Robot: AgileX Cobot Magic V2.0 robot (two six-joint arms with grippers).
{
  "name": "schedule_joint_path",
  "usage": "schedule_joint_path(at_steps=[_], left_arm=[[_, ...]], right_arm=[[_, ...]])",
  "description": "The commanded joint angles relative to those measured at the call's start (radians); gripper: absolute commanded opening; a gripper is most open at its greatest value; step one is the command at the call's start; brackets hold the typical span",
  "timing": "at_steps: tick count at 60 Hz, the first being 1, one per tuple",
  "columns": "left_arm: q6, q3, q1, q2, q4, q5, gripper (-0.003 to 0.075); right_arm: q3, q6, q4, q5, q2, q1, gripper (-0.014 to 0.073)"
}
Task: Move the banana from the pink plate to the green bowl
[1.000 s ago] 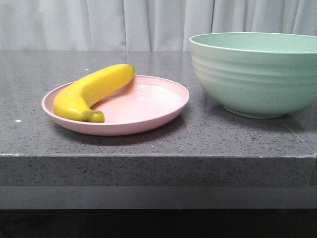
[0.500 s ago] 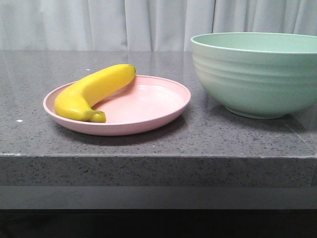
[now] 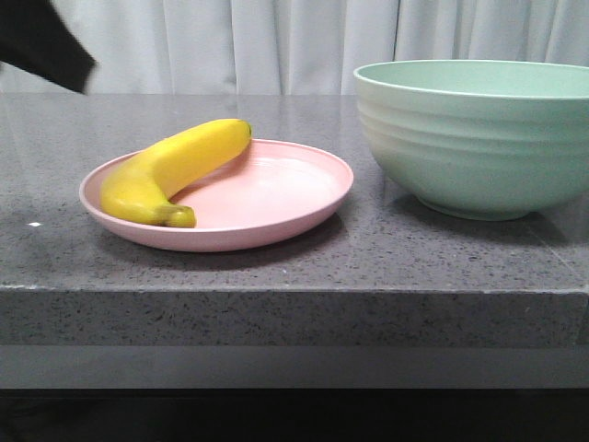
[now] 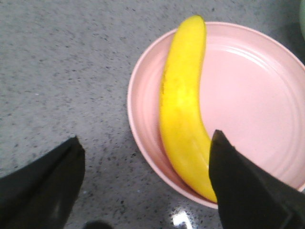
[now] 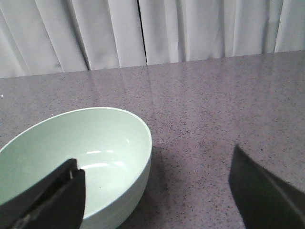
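Left end effector (image 4: 143, 183) is spread wide, its two dark fingers (image 4: 40, 186) set well apart above the bench (image 4: 62, 71), with nothing between them; one finger hangs over bare bench outside the pink plate (image 4: 248, 90), the other covers the near end of the banana (image 4: 183, 109) at the plate's rim. Whether that finger touches the banana cannot be told. From the front, only a dark part of the left arm (image 3: 41, 41) shows, high and well clear of the pink plate (image 3: 267, 198) on the side away from the green bowl (image 3: 479, 138). Right end effector (image 5: 155, 191) is likewise spread, its fingers (image 5: 47, 200) wide apart and empty, one finger in front of the green bowl (image 5: 76, 157) near its rim, the other over bare bench (image 5: 205, 109) beside the bowl. The banana (image 3: 175, 166) lies on the pink plate, curved along the side of the plate farthest from the green bowl, one dark tip resting inside the plate toward the front and the other end propped on the plate's rear rim. The rest of the plate surface is bare. The green bowl stands upright on the bench (image 3: 294, 267) beside the pink plate, apart from it with a gap of bench between; what shows of the bowl's inside holds nothing. A pale curtain (image 3: 276, 41) hangs behind the bench.
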Motion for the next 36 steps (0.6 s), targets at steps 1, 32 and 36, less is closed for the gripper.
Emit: schedule_joint_path(at_steps=[1,32,36], left_arm=[[-0.001,-0.082,-0.039,0.06,-0.033,-0.01,0.0524],[-0.01,-0.226,-0.095,0.328,-0.04,0.06,0.0524],[-0.01,-0.226,-0.095,0.343,-0.04,0.06,0.0522]], right_arm=[[-0.034,-0.008,-0.004,-0.075,0.015,-0.004,0.0624],[-0.034,-0.008,-0.004,-0.059,0.015,-0.004,0.0624],[-0.034,-0.008,-0.004,-0.057,0.015,-0.004,0.0624]])
